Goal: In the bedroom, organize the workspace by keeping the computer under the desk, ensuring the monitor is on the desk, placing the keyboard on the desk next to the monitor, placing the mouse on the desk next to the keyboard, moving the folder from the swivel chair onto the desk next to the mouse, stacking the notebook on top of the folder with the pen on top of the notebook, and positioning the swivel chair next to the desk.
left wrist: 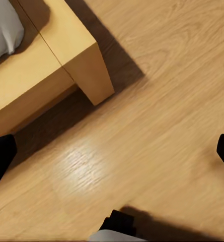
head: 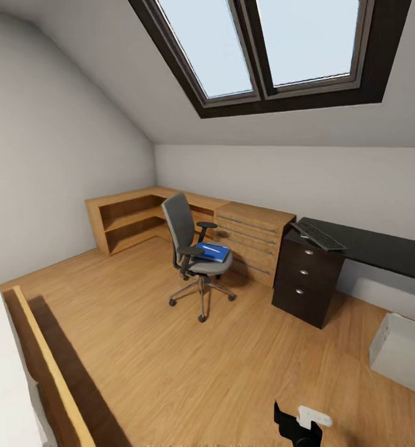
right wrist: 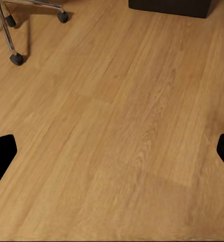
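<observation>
Both grippers carry nothing; left gripper (left wrist: 112, 151) jaws spread apart over bare floor (left wrist: 157, 131) beside the bed's wooden frame (left wrist: 66, 55); right gripper (right wrist: 112, 151) jaws likewise apart over floor, chair castors just ahead of it. Step in hand looks like the approach to the swivel chair (head: 195, 248); do it well by rolling straight in toward the seat's open front, stopping near enough to reach the folder (head: 212, 251) without bumping the star base; castors mean the chair will roll if nudged. Floor: light wood planks, slight sheen. Bed frame: pale boxy timber, white sheet. Pale grey box, probably the computer (head: 401, 352), sits on the floor at right, matte, blocky. Chair mid-room, grey padded seat and back, black armrests, chrome legs; folder lies flat on the seat, bright blue, thin, likely slippery. Beyond it a black cabinet desk (head: 307, 279) with silver knobs; slim dark keyboard (head: 318, 236) lying on its top; light wooden drawer unit (head: 254, 239) and shelves behind.
</observation>
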